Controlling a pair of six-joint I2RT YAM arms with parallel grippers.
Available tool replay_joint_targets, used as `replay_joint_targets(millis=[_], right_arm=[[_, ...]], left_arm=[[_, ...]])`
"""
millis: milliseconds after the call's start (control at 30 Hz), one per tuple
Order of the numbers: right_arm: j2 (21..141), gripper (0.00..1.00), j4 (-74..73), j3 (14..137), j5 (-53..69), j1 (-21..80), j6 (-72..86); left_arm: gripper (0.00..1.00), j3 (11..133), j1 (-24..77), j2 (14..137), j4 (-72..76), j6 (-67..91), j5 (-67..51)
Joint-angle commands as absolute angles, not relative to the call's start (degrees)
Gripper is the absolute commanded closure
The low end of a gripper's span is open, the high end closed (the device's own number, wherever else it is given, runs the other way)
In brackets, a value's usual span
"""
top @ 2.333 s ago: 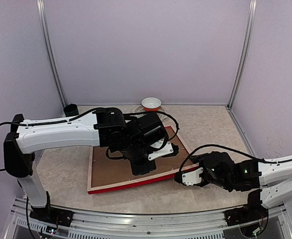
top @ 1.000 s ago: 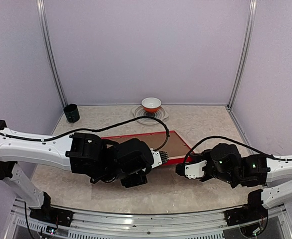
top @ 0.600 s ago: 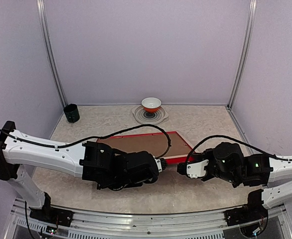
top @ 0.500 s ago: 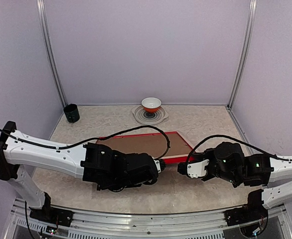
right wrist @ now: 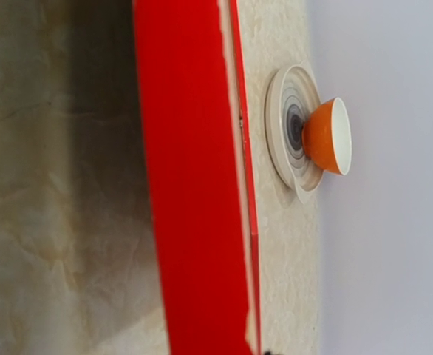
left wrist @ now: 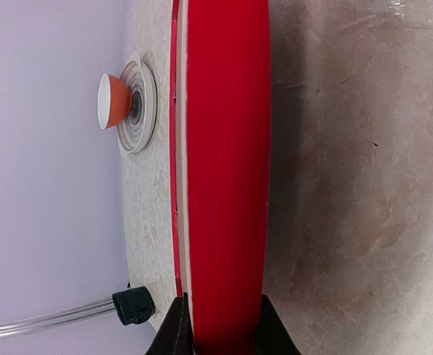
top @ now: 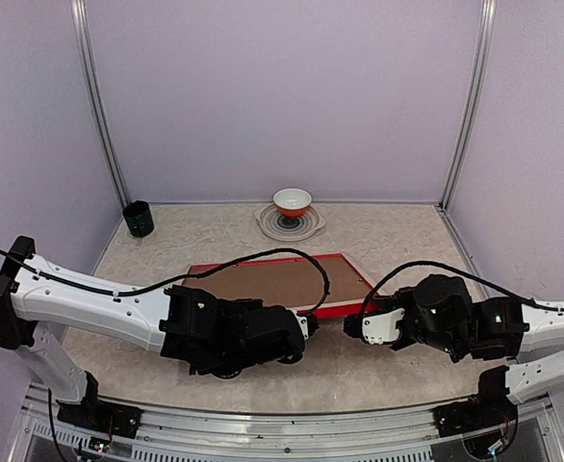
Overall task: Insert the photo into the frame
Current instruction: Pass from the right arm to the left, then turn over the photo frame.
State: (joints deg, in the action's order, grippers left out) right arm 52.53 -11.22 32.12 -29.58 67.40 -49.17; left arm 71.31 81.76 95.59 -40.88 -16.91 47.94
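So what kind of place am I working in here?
Probably a lab test booth: plain lilac wall panels on metal corner posts enclose a marble-look tabletop with an aluminium rail at its near edge.

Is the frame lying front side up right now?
No, in the top view the frame shows its brown backing board facing up inside the red border.

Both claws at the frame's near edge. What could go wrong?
1. The left claw and right claw pinch only the thin red near edge of the frame; it could slip or twist if lifted.
2. The bowl on its saucer stands behind the far edge; a push back could hit it.
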Motion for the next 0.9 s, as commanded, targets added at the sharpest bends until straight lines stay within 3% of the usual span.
replay_joint_targets(millis=[0, 133, 233, 333, 467, 533, 867], right_arm=[[50.2, 0.78, -6.4, 34.9, -30.9, 66.9, -46.1], [49.2, 0.77, -6.4, 34.8, -31.1, 66.9, -46.2], [48.6, 0.7, -6.4, 35.0, -31.4, 66.9, -46.3], [47.8, 0.49, -6.3, 35.5, -31.9, 66.9, -46.2], [46.0, 0.1, -5.8, 35.9, -32.5, 66.9, -46.1], [45.0, 0.01, -6.5, 37.0, -32.6, 66.9, -45.5], [35.2, 0.01, -7.2, 46.6, -31.6, 66.9, -36.6]], left_arm=[[0.89, 69.7, 81.4, 94.7, -37.4, -16.2, 47.9], [0.99, 69.8, 81.1, 93.7, -36.0, -16.8, 47.2], [1.0, 70.6, 81.0, 93.0, -35.6, -17.6, 46.8], [1.0, 72.5, 81.0, 92.7, -36.0, -18.1, 45.6], [1.0, 75.6, 80.9, 92.4, -37.3, -18.3, 42.6], [1.0, 77.6, 80.7, 92.2, -37.7, -18.3, 41.2], [1.0, 91.9, 78.4, 96.0, -43.6, -15.0, 35.2]])
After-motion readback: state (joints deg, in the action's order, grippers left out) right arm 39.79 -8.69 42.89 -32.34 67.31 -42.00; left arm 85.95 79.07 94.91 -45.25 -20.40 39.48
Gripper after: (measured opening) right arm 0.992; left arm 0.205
